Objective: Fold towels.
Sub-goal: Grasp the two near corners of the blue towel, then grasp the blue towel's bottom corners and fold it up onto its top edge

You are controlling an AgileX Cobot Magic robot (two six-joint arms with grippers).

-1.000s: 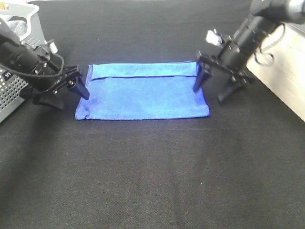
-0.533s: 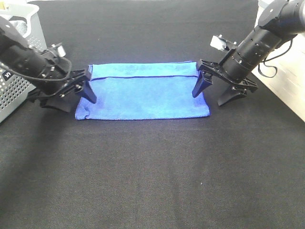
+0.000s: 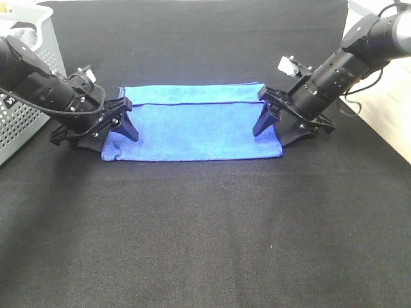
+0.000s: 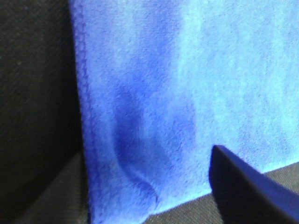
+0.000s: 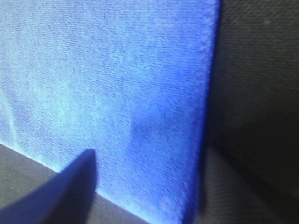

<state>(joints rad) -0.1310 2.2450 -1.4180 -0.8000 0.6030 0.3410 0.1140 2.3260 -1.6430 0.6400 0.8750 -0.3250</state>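
The blue towel (image 3: 192,122) lies folded flat on the black table, with a narrower folded strip along its far edge. My left gripper (image 3: 106,138) is open and low over the towel's left end: one finger (image 3: 127,127) is over the cloth, the other off its edge. My right gripper (image 3: 272,136) is open at the right end in the same way. The left wrist view shows the towel (image 4: 154,93) with its stitched edge and one finger (image 4: 247,191) over it. The right wrist view shows the towel (image 5: 112,84) and one finger (image 5: 60,191). Neither gripper holds anything.
A grey perforated basket (image 3: 26,83) stands at the far left, close behind my left arm. A white block (image 3: 385,115) lies along the right side behind my right arm. The black cloth-covered table (image 3: 205,231) stretches in front of the towel.
Both grippers have come down and inward onto the towel's ends: the left moved right, the right moved left. Both stayed open. The towel has not moved.
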